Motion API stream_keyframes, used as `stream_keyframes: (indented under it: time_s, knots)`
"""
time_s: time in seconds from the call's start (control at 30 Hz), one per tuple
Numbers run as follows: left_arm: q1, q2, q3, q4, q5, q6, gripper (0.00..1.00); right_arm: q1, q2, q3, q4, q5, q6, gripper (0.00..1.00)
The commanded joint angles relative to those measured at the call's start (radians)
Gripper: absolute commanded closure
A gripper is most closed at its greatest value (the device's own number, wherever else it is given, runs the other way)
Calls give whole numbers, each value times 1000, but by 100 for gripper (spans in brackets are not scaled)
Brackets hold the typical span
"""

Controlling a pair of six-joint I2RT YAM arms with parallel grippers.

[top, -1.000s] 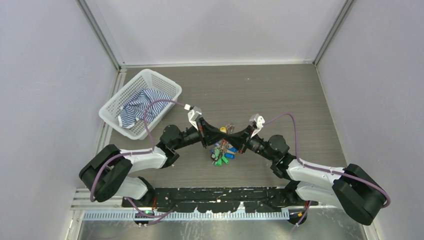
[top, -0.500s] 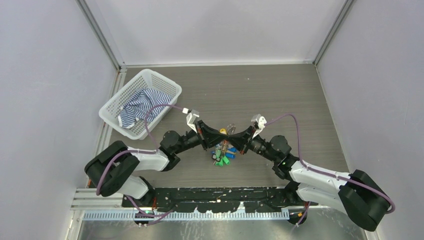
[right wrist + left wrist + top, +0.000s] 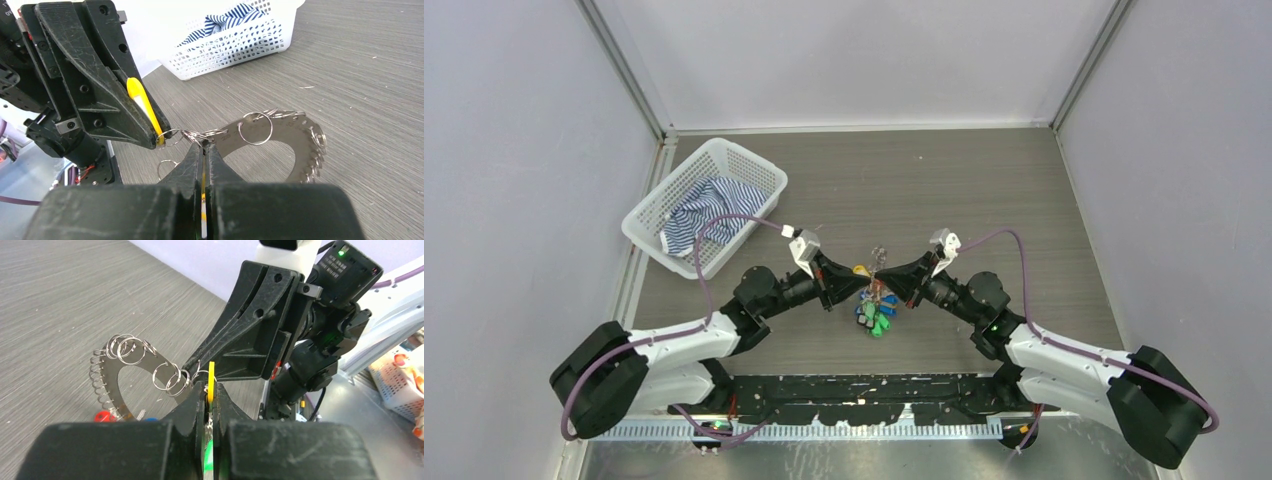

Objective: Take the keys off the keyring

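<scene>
The keyring [image 3: 116, 371] is a flat toothed metal ring strung with small wire loops, held above the table between both arms. My right gripper [image 3: 204, 146] is shut on one end of the keyring [image 3: 295, 134]. My left gripper [image 3: 207, 390] is shut on a yellow-headed key [image 3: 211, 381], which a small loop joins to the ring. In the right wrist view that yellow key [image 3: 140, 103] sticks out of the left fingers. The other keys [image 3: 875, 312], with blue and green heads, hang in a bunch under the two grippers.
A white basket [image 3: 659, 205] holding a striped cloth stands at the back left, also seen in the right wrist view [image 3: 240, 42]. The arms' base rail [image 3: 854, 392] runs along the near edge. Walls close in the table on three sides.
The left arm has drawn back to the left, so the two grippers stand a little apart. The yellow key went with the left gripper. The hanging bunch shifted slightly right.
</scene>
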Motion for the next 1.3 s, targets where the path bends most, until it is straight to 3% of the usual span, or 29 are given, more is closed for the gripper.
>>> stream_keyframes:
  time_s: [0.0,0.3,0.47,0.73,0.97,1.0,1.07,1.1,1.27]
  knots:
    - [-25,-35,18,-227,70,107,100,-49,-36,42,157,170,-33,99]
    - [-25,-53,58,-301,0,161,100,-47,-50,46,136,90,-58,99]
    - [-25,-114,119,-424,-76,220,100,-16,-57,92,9,67,-121,99]
    - [-30,-112,259,-601,-14,280,100,20,-44,190,-172,89,-144,99]
    - [-49,-90,305,-643,-60,302,100,22,-51,186,-173,67,-139,99]
    - [-49,-93,314,-657,-82,300,100,22,-54,174,-155,70,-132,94]
    - [-49,-103,330,-683,-125,289,100,22,-56,124,-85,97,-115,70]
    - [-49,-108,332,-685,-144,274,100,23,-53,100,-50,112,-112,64]
    - [-49,-121,312,-643,-188,199,100,22,-38,24,61,126,-108,55]
